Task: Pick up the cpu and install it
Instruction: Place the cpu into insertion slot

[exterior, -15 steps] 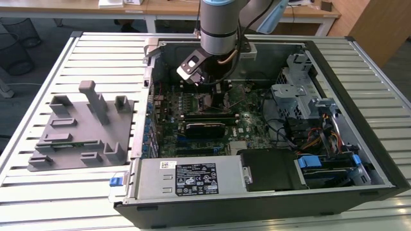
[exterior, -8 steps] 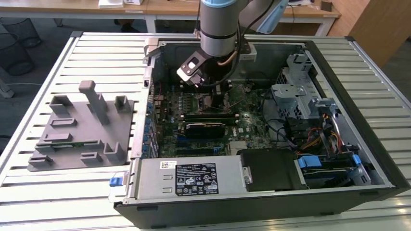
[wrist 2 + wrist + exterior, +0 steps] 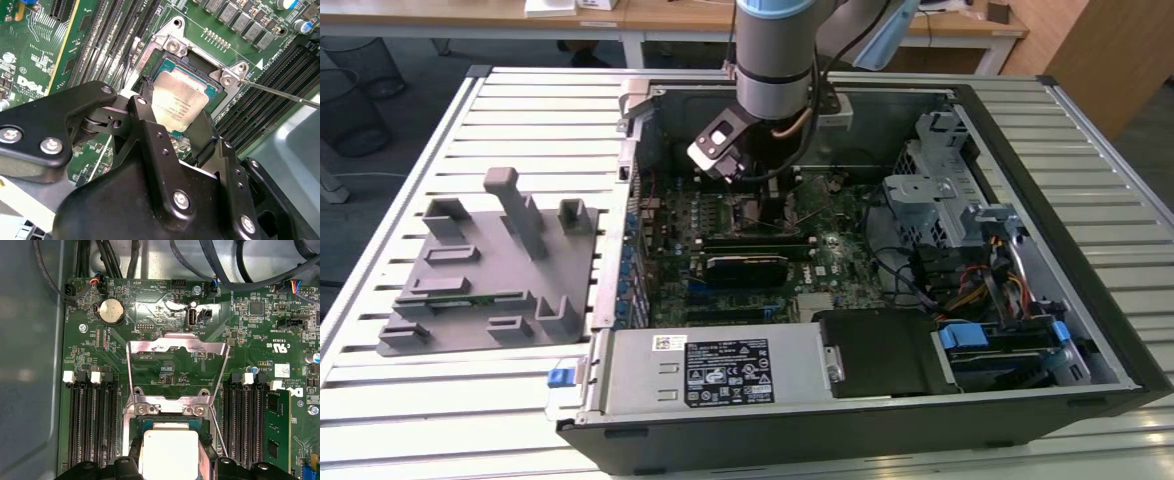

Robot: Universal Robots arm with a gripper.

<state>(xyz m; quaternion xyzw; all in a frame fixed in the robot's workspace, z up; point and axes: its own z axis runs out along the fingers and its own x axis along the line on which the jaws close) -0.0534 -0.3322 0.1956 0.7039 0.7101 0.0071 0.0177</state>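
Silvery square cpu [image 3: 179,102] — at open socket [image 3: 176,46]

- On the grey power box [image 3: 627,385], at 6 o'clock in the exterior view, I see a big black sticker [image 3: 720,370]. It is full of white print and little signs, too small for me to read.
- A small white sticker [image 3: 670,342] sits at 11 o'clock from the big one.
- In the second wrist view, the cpu [image 3: 180,102] has faint lines of print on its shiny top. I can't make them out.
- A white triangle sign [image 3: 259,63] is painted on the green board [image 3: 200,22], just beside a socket corner.
- In the first wrist view, a white label [image 3: 281,370] is stuck on the board, with tiny white letters around it.
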